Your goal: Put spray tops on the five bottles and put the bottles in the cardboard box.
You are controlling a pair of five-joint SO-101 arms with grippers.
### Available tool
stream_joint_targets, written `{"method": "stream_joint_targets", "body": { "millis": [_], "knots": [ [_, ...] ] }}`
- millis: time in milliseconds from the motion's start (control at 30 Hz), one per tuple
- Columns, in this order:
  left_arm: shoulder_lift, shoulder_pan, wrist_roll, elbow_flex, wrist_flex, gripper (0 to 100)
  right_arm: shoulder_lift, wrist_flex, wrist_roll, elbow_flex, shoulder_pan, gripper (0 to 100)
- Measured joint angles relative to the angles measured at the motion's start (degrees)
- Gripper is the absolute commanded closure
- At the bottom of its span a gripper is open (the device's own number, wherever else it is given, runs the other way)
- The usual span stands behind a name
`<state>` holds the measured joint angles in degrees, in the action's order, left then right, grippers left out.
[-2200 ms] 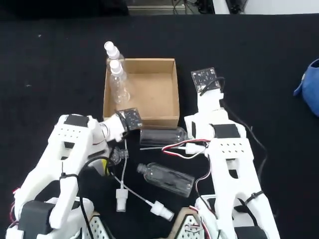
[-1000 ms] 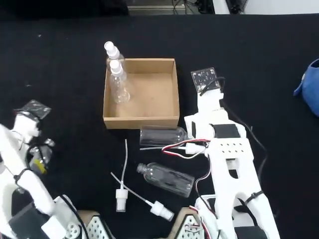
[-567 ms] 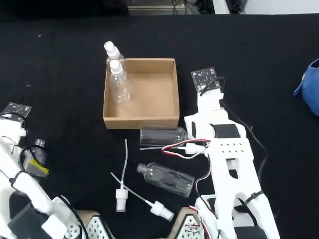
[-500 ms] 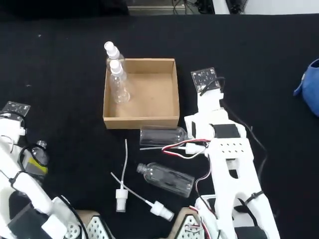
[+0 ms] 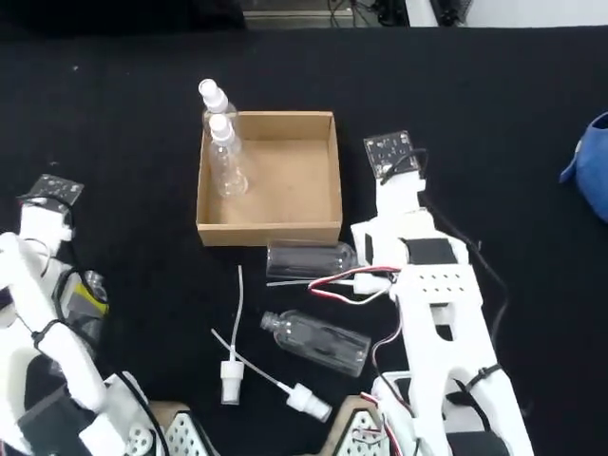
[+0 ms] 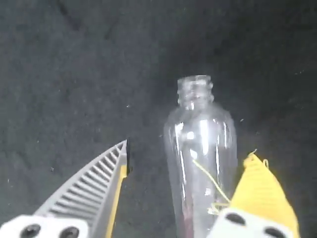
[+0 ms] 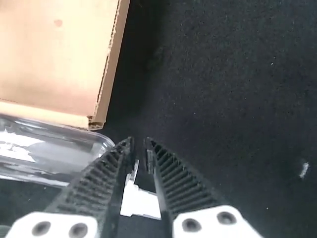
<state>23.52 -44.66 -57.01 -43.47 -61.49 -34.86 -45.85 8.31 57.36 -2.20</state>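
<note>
Gaping, left claw (image 6: 188,150) straddles a bottle (image 6: 200,144); right claw (image 7: 138,143) pinches nothing.

No writing, number, brand or sign is legible on the cardboard box (image 5: 285,176), the clear bottles (image 5: 321,342) or the surface (image 5: 475,114).

Left tool (image 6: 188,149) jaws wide apart, arm far left; right tool (image 7: 139,140) jaws nearly closed

Two white arms (image 5: 437,313) (image 5: 24,275)
Red and white cables (image 5: 328,278) cross the right one; left hand (image 6: 188,150) has a yellow finger (image 6: 260,186).
</note>
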Motion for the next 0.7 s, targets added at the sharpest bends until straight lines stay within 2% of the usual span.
{"method": "stream_joint_targets", "body": {
  "millis": [133,333,500,567,667,700],
  "knots": [
    [-2.64,0.26,0.35,0.00,0.88,78,0.00,1.67,0.00,0.70,0.00,98.3],
    [-13.27,0.44,5.80,4.31,1.49,78,0.00,2.20,0.00,0.70,0.00,98.3],
    [-16.97,0.62,6.77,6.15,1.49,79,0.00,2.20,0.00,0.70,0.00,98.3],
    [-16.97,0.62,6.86,6.15,0.26,84,0.00,2.20,0.00,0.70,0.00,98.3],
    [-16.97,0.62,7.65,6.15,-3.96,97,0.00,2.20,0.00,0.70,0.00,98.3],
    [-16.97,0.62,8.62,6.15,-4.66,97,0.00,2.20,0.00,0.70,0.00,98.3]
  ]
}}
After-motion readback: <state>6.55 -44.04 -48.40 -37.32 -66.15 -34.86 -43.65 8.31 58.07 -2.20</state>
